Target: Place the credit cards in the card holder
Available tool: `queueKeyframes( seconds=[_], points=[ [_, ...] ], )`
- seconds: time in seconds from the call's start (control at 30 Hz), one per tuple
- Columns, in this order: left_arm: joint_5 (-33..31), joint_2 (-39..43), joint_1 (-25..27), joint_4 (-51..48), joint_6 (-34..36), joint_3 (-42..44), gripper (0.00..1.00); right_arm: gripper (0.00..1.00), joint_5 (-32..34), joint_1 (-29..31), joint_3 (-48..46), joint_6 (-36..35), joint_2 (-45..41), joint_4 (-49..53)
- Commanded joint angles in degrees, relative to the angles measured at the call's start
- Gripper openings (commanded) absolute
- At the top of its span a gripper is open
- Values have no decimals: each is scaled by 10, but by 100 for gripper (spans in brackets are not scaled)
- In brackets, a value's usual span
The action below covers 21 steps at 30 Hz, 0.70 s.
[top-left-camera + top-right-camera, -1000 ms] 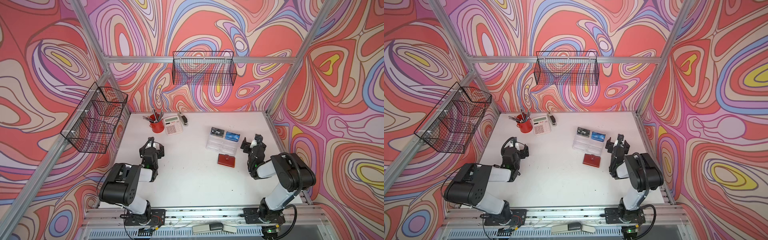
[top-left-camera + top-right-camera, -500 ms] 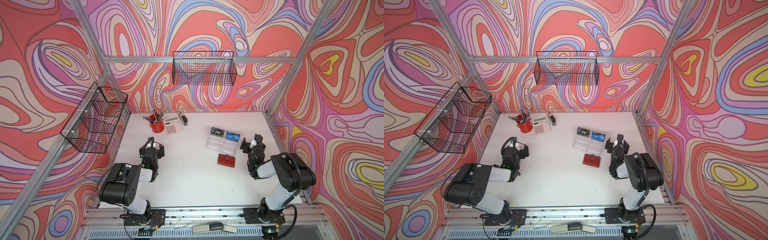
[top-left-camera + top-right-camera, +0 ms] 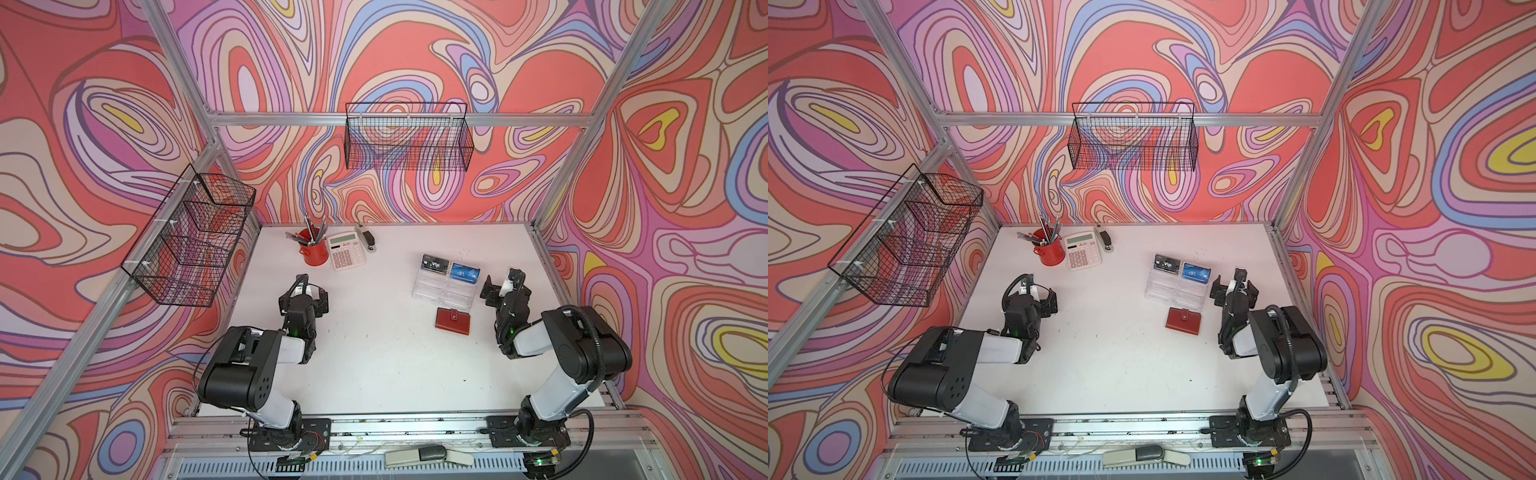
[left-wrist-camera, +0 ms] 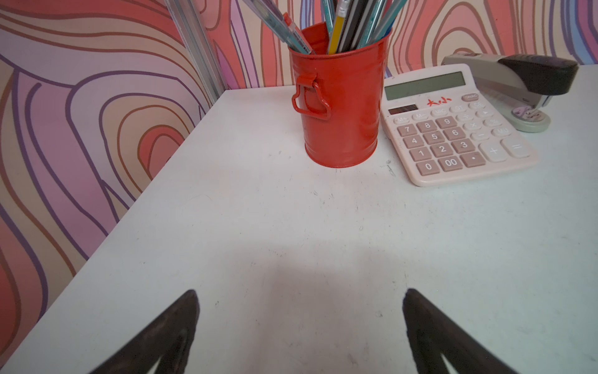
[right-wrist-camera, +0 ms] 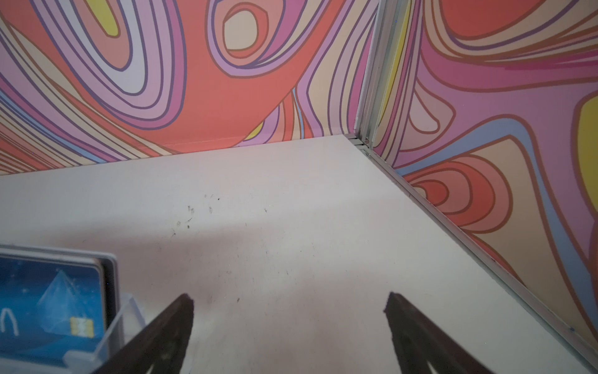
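Note:
In both top views a black "VIP" credit card (image 3: 434, 264) and a blue credit card (image 3: 465, 274) stand in the top tier of a clear acrylic stand (image 3: 440, 291). The red card holder (image 3: 453, 321) lies shut on the white table just in front of that stand. My right gripper (image 3: 504, 286) is open and empty, low over the table to the right of the stand; its wrist view shows the blue card (image 5: 48, 301) beside one finger. My left gripper (image 3: 304, 291) is open and empty at the left, facing the pen cup, far from the cards.
A red pen cup (image 4: 339, 107), a beige calculator (image 4: 453, 129) and a stapler (image 4: 517, 81) stand at the back left of the table. Wire baskets hang on the left wall (image 3: 191, 237) and the back wall (image 3: 409, 141). A metal rail (image 5: 469, 239) edges the table at the right.

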<state>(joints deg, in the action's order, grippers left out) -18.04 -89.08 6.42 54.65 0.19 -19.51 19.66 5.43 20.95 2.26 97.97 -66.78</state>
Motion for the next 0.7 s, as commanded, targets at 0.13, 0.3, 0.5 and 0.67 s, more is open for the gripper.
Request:
queueKeyframes(
  seconds=[0.13, 0.3, 0.5, 0.67],
  points=[
    [-5, -1, -3, 28, 1, 4, 100, 98, -8, -2, -3, -7, -1, -15],
    [16, -3, 23, 189, 41, 82, 100, 98, 3, -1, -36, -2, -52, -29],
    [-72, 75, 106, 147, 115, 84, 100, 98, 37, -2, -147, 18, -113, -173],
    [-138, 166, 159, -98, 93, -11, 100, 98, 54, -1, -162, 84, -239, -67]
  ],
)
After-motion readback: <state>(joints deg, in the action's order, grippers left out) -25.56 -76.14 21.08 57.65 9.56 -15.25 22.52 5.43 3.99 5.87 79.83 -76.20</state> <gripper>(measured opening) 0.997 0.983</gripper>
